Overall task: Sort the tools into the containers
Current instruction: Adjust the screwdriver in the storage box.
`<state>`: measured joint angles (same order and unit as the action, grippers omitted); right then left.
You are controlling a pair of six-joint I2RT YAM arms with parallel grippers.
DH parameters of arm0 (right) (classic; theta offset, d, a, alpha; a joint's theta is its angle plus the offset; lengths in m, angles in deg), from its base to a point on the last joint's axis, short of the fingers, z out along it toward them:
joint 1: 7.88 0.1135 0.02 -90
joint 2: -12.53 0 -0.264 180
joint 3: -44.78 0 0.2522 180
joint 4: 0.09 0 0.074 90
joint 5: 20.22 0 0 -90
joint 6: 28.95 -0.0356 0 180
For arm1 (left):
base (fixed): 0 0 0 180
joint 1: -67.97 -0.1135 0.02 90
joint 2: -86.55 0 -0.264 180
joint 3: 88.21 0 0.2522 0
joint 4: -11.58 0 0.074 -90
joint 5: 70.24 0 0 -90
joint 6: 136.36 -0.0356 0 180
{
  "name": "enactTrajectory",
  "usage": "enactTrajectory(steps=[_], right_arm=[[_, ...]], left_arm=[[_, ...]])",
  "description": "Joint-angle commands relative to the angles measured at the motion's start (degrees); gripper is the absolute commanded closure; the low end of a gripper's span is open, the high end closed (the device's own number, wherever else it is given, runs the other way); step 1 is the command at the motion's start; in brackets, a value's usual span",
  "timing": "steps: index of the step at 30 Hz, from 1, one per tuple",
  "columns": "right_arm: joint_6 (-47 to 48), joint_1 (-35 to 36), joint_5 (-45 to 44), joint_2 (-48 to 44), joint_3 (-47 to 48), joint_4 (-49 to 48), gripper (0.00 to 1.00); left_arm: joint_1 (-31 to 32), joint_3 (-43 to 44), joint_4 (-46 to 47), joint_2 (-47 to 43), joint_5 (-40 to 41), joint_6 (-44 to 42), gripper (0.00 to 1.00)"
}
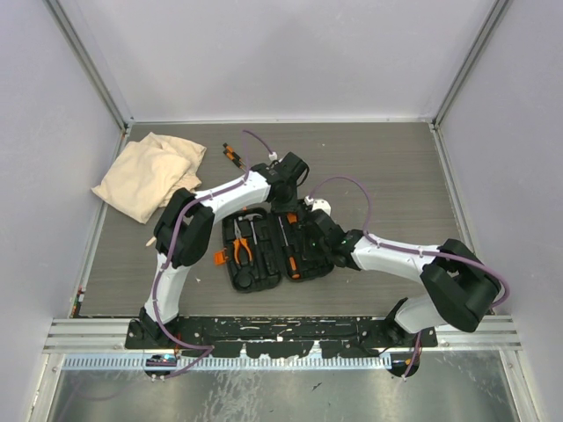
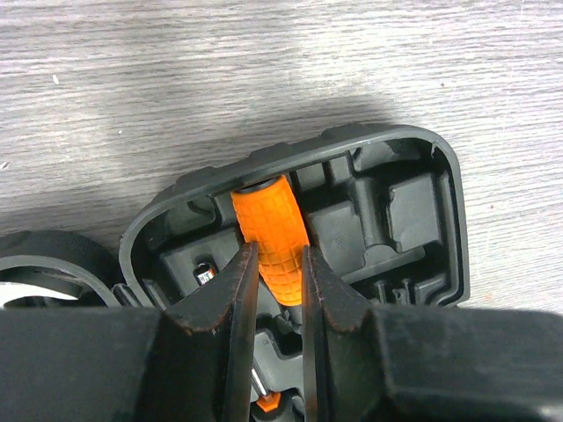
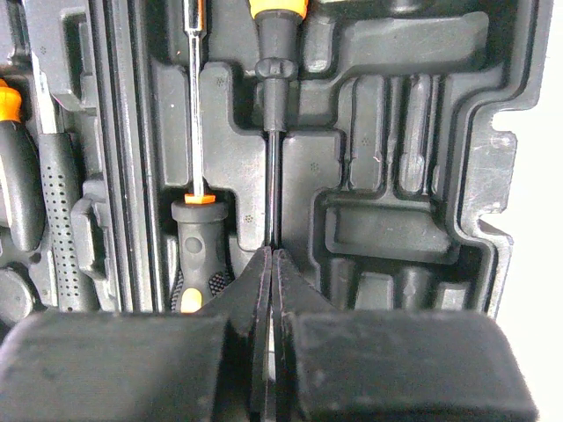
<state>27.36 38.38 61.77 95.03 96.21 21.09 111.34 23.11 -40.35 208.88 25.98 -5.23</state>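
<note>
Both arms work at the open moulded tool case [image 2: 431,220], which lies at the middle of the table [image 1: 396,176].

The left gripper [image 2: 278,251] reaches over the case's 12 o'clock end. It is clamped on a ribbed orange handle [image 2: 268,224], with one finger pressed to each flank. The handle lies lengthwise in a recess at a rounded corner of the case, its butt toward the wall. Gripping across the flanks looks like the only hold the recess walls allow. The fingers hide the rest of the tool, so I cannot tell what kind it is.

The right gripper [image 3: 271,253], reaching from 3 o'clock, is pinched tight on the thin black shaft of a screwdriver [image 3: 275,61]. That screwdriver lies in its slot with the handle toward 12 o'clock in the wrist view. The shaft runs down a narrow open channel while the handle sits nested between walls, which is probably why the shaft is the part gripped.

At 9 o'clock of it, a second screwdriver [image 3: 201,242] lies the other way round, its handle beside the fingers. Pliers [image 1: 242,251] rest in the case's 9 o'clock half. Two orange-and-black tools lie loose on the table at 11 o'clock from the case. Beige cloth bags [image 1: 149,174] lie at 10 o'clock.

I cannot tell whether the gripped tools are being seated or lifted out.
</note>
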Motion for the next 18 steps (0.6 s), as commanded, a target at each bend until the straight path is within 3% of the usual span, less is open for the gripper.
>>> enactTrajectory(steps=[1, 11, 18], right_arm=[[-1.7, 1.5, -0.5, 7.0, -5.2, 7.7, 0.99], [-8.5, 5.4, -7.9, 9.5, -4.3, 14.6, 0.99], [-14.1, 7.2, -7.3, 11.1, -6.3, 15.4, 0.99]], left_arm=[[0.1, -0.6, -1.8, 4.2, 0.5, -0.2, 0.81], [0.1, -1.3, -1.8, 3.9, 0.7, -0.3, 0.82], [0.0, -1.7, -1.5, 4.4, 0.3, -0.2, 0.83]])
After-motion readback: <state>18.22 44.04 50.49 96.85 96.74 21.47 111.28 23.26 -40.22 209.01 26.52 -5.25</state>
